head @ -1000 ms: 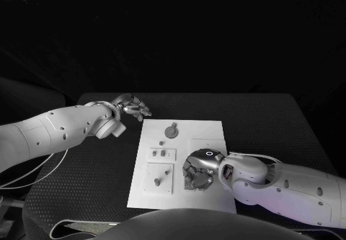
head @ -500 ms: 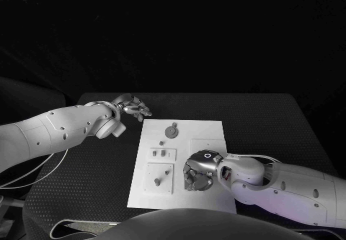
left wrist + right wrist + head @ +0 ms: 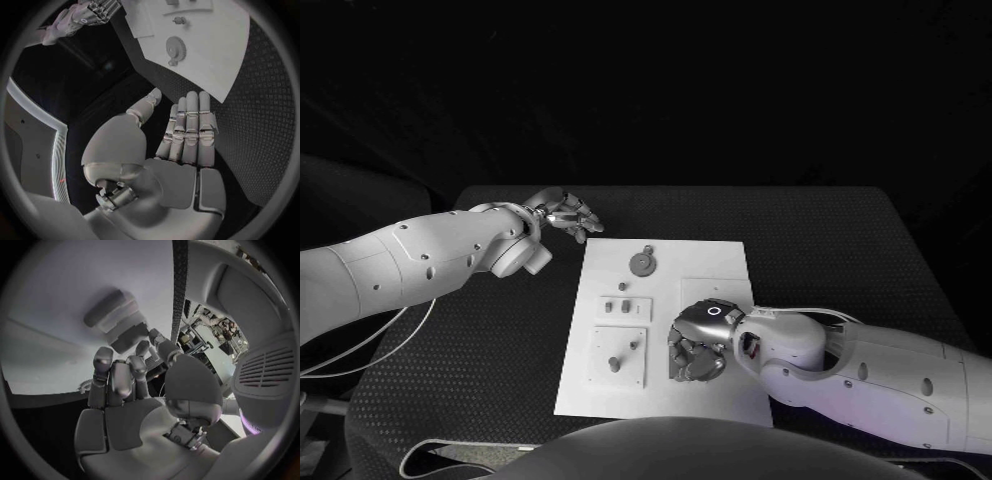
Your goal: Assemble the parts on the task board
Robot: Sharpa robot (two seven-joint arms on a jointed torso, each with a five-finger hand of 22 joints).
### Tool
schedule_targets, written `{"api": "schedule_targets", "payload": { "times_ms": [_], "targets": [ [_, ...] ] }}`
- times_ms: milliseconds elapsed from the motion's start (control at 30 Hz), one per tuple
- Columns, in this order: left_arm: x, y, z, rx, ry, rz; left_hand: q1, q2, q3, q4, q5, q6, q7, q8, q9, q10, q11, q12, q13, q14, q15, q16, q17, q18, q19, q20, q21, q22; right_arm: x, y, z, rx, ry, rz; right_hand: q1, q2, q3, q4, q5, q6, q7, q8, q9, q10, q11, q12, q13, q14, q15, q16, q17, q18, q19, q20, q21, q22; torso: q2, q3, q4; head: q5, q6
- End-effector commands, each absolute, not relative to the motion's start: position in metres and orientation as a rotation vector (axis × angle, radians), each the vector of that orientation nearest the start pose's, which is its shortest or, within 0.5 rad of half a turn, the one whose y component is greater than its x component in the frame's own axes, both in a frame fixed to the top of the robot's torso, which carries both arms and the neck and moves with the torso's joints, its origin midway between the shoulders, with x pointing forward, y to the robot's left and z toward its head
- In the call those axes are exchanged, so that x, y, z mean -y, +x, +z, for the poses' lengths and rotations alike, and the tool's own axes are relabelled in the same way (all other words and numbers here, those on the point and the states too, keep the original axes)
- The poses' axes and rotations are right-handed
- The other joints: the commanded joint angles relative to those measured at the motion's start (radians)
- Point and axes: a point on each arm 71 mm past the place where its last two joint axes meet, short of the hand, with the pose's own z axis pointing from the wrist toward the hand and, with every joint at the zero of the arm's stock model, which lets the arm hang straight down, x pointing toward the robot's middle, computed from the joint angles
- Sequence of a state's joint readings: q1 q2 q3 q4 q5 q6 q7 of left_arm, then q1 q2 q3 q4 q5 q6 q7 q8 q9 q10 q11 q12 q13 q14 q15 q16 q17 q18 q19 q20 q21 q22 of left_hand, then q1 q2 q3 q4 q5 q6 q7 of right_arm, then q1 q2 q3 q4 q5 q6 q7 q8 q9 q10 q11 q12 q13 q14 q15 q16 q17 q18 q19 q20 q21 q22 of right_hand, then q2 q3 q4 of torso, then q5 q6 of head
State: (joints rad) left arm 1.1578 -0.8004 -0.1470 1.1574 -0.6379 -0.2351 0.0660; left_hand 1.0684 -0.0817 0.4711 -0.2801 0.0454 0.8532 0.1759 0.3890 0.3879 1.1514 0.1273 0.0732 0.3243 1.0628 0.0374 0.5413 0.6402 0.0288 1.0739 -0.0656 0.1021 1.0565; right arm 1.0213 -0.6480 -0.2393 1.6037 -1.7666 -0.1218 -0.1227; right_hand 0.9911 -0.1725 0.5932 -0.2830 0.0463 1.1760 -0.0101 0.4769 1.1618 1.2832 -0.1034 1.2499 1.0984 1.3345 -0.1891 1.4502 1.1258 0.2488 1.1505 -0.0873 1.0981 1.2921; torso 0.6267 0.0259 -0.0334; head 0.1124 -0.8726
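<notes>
The right robot hand (image 3: 697, 350) has slid slightly toward the near edge of the white rectangular task board (image 3: 718, 258) over the last second, fingers still curled over the plate; whether it holds anything cannot be told. The left robot hand (image 3: 564, 213) has not moved: it hovers over the black textured surface (image 3: 473, 340) beside the board's far corner, fingers straight, together, holding nothing. A small grey toothed disc (image 3: 642, 263) and grey pegs (image 3: 626, 306) sit on the board. Judging by this, the right hand is working at a part, with assembly unfinished
</notes>
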Motion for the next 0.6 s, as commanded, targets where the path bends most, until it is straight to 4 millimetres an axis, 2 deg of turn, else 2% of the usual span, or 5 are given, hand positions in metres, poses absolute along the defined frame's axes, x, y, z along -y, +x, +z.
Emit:
{"api": "schedule_targets", "payload": {
  "times_ms": [33, 400, 533, 600],
  "targets": [
    [-0.300, 0.516, -0.268, -1.868, -0.691, -0.799, -0.011, 0.000, 0.002, 0.005, 0.005, -0.009, 0.000, -0.003, 0.000, -0.008, -0.001, -0.002, -0.002, 0.005, 0.004, -0.005, 0.001, 0.010, -0.001, 0.008, -0.006, 0.001, 0.085, 0.364, -0.322, -1.938, -0.745, 0.732, -0.001, 0.010, 0.005, 0.001, 0.002, 0.010, -0.001, -0.005, 0.002, 0.003, 0.004, -0.002, 0.002, 0.009, 0.001, 0.003, 0.001, 0.013, 0.007, -0.003, 0.001, -0.001, 0.000, -0.0002, -0.0002, 0.001, 0.000],
    [-0.301, 0.516, -0.268, -1.869, -0.692, -0.796, -0.010, 0.000, 0.002, 0.004, 0.005, -0.009, 0.000, -0.003, 0.000, -0.008, -0.001, -0.002, -0.002, 0.005, 0.004, -0.006, 0.002, 0.010, -0.001, 0.008, -0.006, 0.002, 0.089, 0.364, -0.323, -1.966, -0.724, 0.760, -0.003, 0.011, 0.005, 0.000, 0.002, 0.011, -0.001, -0.007, 0.003, 0.003, 0.004, -0.003, 0.001, 0.009, 0.001, 0.003, 0.001, 0.013, 0.008, -0.003, 0.001, -0.001, 0.000, -0.0002, 0.0003, 0.000, 0.000],
    [-0.301, 0.516, -0.268, -1.873, -0.692, -0.794, -0.010, 0.000, 0.002, 0.004, 0.005, -0.009, 0.000, -0.003, 0.000, -0.008, -0.001, -0.002, -0.002, 0.005, 0.004, -0.006, 0.003, 0.010, -0.001, 0.008, -0.006, 0.002, 0.093, 0.364, -0.322, -1.979, -0.660, 0.790, -0.013, 0.000, 0.002, 0.003, 0.002, 0.010, 0.000, -0.012, 0.004, -0.003, 0.004, -0.012, -0.008, 0.007, 0.002, 0.001, -0.003, 0.013, 0.008, -0.002, 0.000, -0.002, 0.000, -0.0005, -0.0002, 0.000, 0.000],
    [-0.302, 0.516, -0.269, -1.874, -0.693, -0.792, -0.010, 0.000, 0.002, 0.003, 0.005, -0.009, 0.000, -0.003, 0.000, -0.008, -0.001, -0.002, -0.002, 0.005, 0.004, -0.006, 0.003, 0.010, -0.001, 0.008, -0.006, 0.002, 0.097, 0.365, -0.320, -1.979, -0.602, 0.810, -0.022, -0.012, 0.003, 0.010, 0.002, 0.004, 0.003, -0.020, 0.004, -0.023, 0.005, -0.036, -0.036, 0.003, 0.002, -0.002, -0.010, 0.013, 0.007, -0.002, -0.002, -0.003, 0.000, -0.0006, -0.0004, 0.001, 0.000]
  ]
}}
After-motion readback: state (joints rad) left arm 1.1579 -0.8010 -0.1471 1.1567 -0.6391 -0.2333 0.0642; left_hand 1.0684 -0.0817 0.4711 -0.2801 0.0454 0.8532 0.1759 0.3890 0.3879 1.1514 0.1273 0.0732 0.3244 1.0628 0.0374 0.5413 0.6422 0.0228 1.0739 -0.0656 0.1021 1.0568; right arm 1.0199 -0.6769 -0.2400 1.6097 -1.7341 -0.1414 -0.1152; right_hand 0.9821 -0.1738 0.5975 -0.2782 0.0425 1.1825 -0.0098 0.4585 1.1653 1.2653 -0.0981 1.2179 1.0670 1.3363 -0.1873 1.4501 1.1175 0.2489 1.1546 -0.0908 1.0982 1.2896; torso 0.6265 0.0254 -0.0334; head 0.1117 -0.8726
